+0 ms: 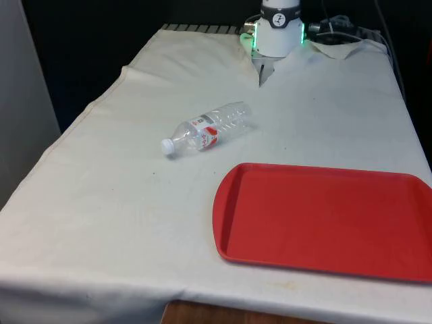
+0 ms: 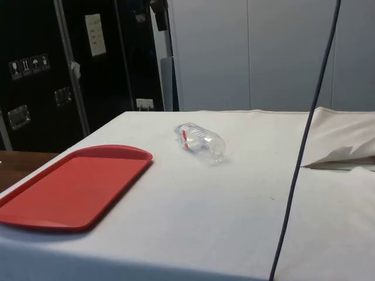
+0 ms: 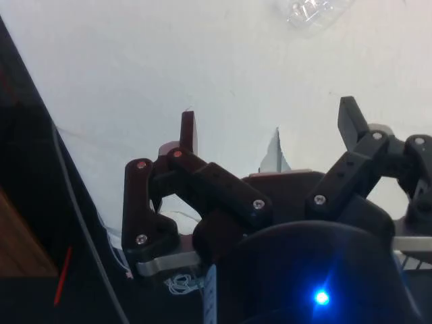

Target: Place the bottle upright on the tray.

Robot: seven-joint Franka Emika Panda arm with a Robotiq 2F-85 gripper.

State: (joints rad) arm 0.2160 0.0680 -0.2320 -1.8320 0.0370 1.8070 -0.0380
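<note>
White cloth (image 1: pixel 121 202) (dark cabinets (image 2: pixel 35 70) behind)

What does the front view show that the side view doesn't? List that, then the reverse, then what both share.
Front view alone: the bottle's white cap, pointing toward that view's left, and the robot's base at the table's far end.
Side view alone: dark cabinets behind the table and a dark cable hanging across the picture.
Both: the clear bottle lying on its side on the white cloth, apart from the bare red tray.

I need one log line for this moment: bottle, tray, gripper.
clear plastic bottle: lying on white cloth, white cap on | red plastic tray: empty | black gripper: open, holding nothing
</note>
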